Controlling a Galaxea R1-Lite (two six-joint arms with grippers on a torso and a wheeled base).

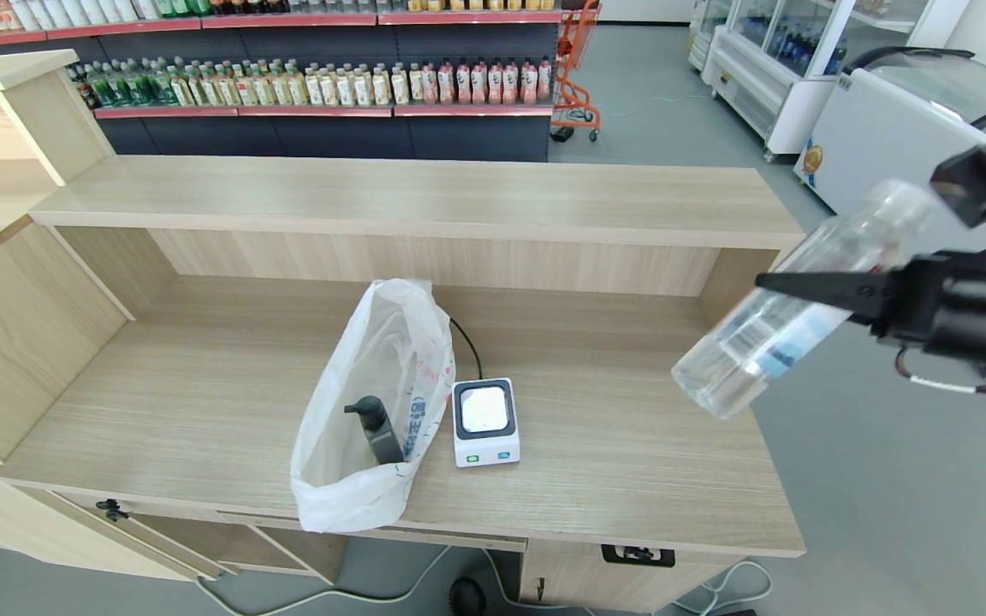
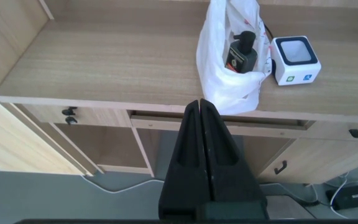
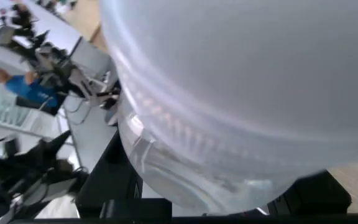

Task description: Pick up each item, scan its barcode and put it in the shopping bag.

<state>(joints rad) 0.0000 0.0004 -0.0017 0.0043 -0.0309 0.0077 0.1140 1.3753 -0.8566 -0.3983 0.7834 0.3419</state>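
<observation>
Clear plastic bottle (image 1: 788, 308) is hanging tilted in the air beyond the right edge of the counter (image 1: 630, 411) in the head view, with the right gripper (image 1: 865, 244) pinching it across its body. It is sitting well apart from the scanner (image 1: 485, 421), which is standing near the counter's front edge, just beside the white shopping bag (image 1: 403, 342). A dark pump bottle (image 1: 376, 428) is already standing inside that bag, so one item is judged done. In the left wrist view, the left gripper (image 2: 205, 155) is hanging off the counter's front edge with its fingers pressed together, holding nothing. The bag (image 2: 219, 87), pump bottle (image 2: 242, 53) and scanner (image 2: 296, 59) are lying beyond it. In the right wrist view, the clear bottle (image 3: 241, 93) is pressing close against the camera. Scanning and bagging this bottle are judged outstanding.
</observation>
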